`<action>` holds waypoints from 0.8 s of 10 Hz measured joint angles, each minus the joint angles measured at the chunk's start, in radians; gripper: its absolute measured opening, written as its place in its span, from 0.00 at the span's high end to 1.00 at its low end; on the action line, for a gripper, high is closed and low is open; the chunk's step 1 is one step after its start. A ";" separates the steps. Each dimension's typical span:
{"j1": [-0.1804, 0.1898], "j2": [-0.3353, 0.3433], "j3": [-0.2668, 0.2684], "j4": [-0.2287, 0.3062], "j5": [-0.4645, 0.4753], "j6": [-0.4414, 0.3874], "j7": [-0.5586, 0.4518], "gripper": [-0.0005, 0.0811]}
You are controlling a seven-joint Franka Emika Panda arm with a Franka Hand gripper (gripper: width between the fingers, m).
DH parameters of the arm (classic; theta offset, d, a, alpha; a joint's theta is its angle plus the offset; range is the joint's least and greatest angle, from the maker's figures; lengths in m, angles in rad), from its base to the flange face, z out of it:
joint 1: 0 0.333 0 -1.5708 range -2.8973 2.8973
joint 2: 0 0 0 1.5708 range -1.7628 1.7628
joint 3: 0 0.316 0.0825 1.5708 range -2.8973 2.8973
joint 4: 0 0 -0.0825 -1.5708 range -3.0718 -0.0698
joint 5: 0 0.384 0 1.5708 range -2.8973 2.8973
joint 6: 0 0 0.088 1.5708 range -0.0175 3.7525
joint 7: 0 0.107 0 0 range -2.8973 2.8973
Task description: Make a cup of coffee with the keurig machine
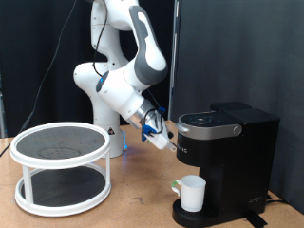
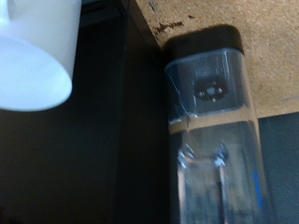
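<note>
A white Franka arm reaches toward the keurig machine [image 1: 226,152], its gripper [image 1: 160,139] at the machine's side nearest the arm, level with the closed lid, and open and empty near the machine's clear, water-filled tank [image 2: 213,140] with a dark cap, which the wrist view shows just beside the machine's black wall. The cup [image 1: 193,193] already stands on the round drip base under the machine's front, handle turned toward the arm. On the wooden table [image 1: 133,204], well off to the far side of the arm from the machine, sits a white two-tier round rack [image 1: 61,166]. The risk here, by judgement, is a spill: the water tank stands close to the open gripper, and a bump on it could pour water over the housing or the table. The fingertips themselves are out of sight in the wrist view, no water tank opening can be made out, and the machine's rear is cut off at the frame edge.
</note>
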 joint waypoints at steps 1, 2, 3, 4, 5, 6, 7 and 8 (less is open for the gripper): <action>-0.001 -0.042 -0.002 -0.010 -0.012 -0.026 0.024 0.09; -0.002 -0.083 -0.007 -0.018 -0.013 -0.058 0.041 0.09; -0.003 -0.122 -0.016 -0.023 -0.014 -0.094 0.061 0.09; -0.004 -0.167 -0.025 -0.042 -0.016 -0.114 0.078 0.09; -0.004 -0.164 -0.023 -0.042 -0.016 -0.112 0.077 0.09; -0.005 -0.165 -0.024 -0.037 -0.053 -0.138 0.123 0.09; -0.005 -0.185 -0.024 -0.026 -0.093 -0.173 0.177 0.09; -0.006 -0.220 -0.027 -0.021 -0.124 -0.211 0.200 0.09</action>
